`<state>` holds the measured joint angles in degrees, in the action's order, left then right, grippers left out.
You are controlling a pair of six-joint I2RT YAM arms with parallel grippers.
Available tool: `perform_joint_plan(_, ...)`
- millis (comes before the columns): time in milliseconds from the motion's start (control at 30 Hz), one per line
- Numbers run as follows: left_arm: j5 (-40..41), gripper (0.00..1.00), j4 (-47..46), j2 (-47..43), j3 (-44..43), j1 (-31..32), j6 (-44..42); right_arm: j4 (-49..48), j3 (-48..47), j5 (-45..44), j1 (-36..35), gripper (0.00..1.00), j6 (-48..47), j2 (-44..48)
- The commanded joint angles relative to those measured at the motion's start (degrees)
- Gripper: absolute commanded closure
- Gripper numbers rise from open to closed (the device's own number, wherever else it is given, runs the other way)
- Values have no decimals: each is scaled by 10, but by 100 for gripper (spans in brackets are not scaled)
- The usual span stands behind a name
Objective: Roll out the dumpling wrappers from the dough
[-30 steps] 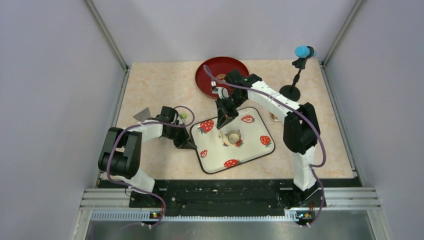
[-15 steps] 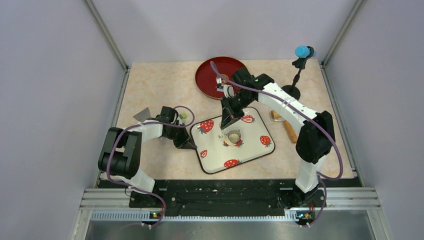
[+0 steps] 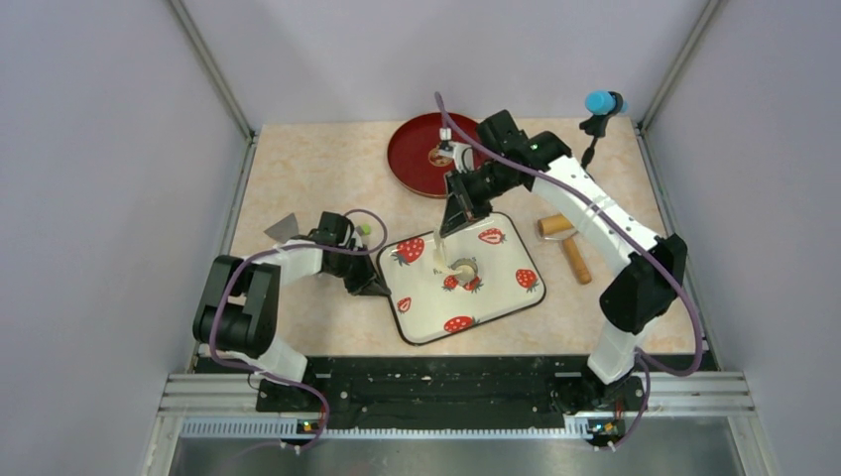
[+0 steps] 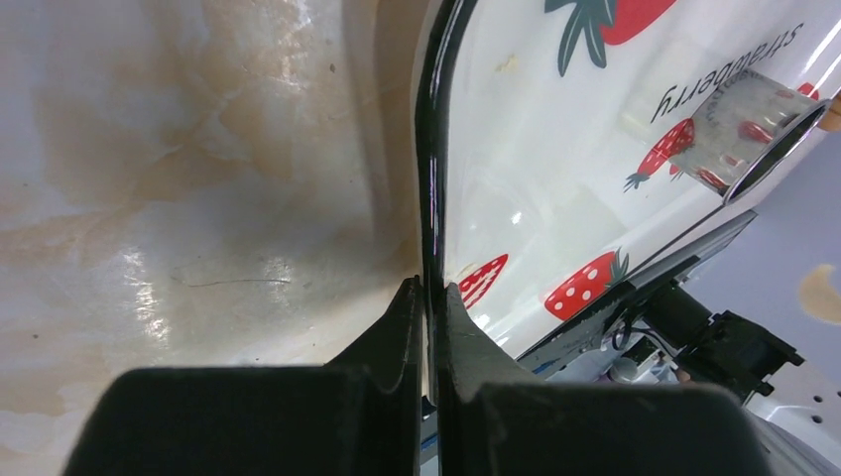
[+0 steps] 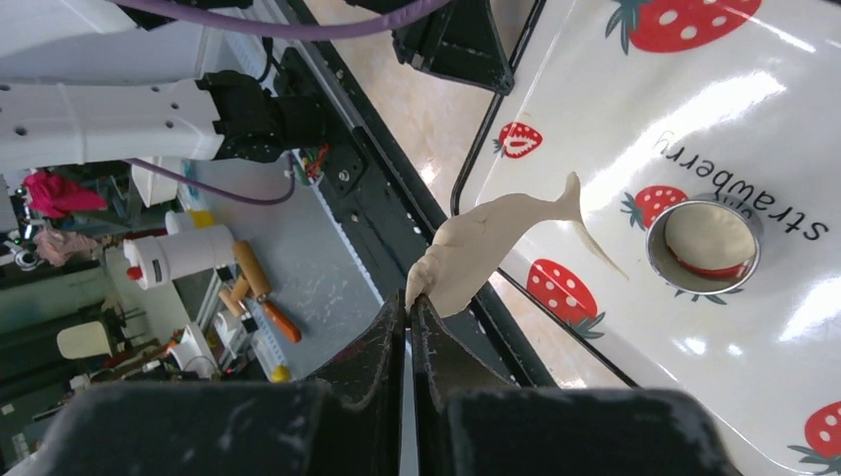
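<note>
A strip of pale dough (image 5: 486, 243) hangs from my right gripper (image 5: 409, 302), which is shut on its upper end. In the top view that gripper (image 3: 445, 228) hovers above the strawberry tray (image 3: 421, 297), and the dough (image 3: 438, 250) dangles toward it. A small metal ring (image 5: 751, 260) stands on the tray with a round dumpling wrapper (image 5: 706, 236) inside it. My left gripper (image 4: 428, 290) is shut on the tray's black left rim (image 4: 428, 178). The top view shows it (image 3: 380, 288) low at the tray's left edge.
A red plate (image 3: 421, 134) sits at the back, just behind the right arm. A tan wooden roller (image 3: 568, 246) lies right of the tray. A grey scraper (image 3: 283, 228) lies at the left. A black stand with a blue top (image 3: 600, 102) is at the back right.
My right gripper has risen and drawn back from the tray, lifting the dough strip away from the ring. The right arm swung right, uncovering the roller. The left arm has not moved.
</note>
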<state>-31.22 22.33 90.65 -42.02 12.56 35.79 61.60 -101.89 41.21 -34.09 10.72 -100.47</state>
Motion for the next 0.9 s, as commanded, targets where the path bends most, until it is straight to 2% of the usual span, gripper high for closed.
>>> perform_joint_plan(0, 102, 100, 46, -11, 27, 12, -60, 0, -58, 32, 28, 96, 5, 17)
perform_joint_plan(167, 112, 100, 50, -29, 27, 51, -77, -1, -85, 28, 44, 96, -1, -1)
perform_joint_plan(400, 141, 100, 64, -11, 4, 126, -81, 0, -124, 8, 63, 96, -7, -35)
perform_joint_plan(633, 154, 100, 72, -18, 2, 137, -67, 5, -165, -32, 80, 96, 6, -68)
perform_joint_plan(867, 170, 100, 76, -19, 7, 136, -21, 6, -106, -97, 116, 96, 7, -40)
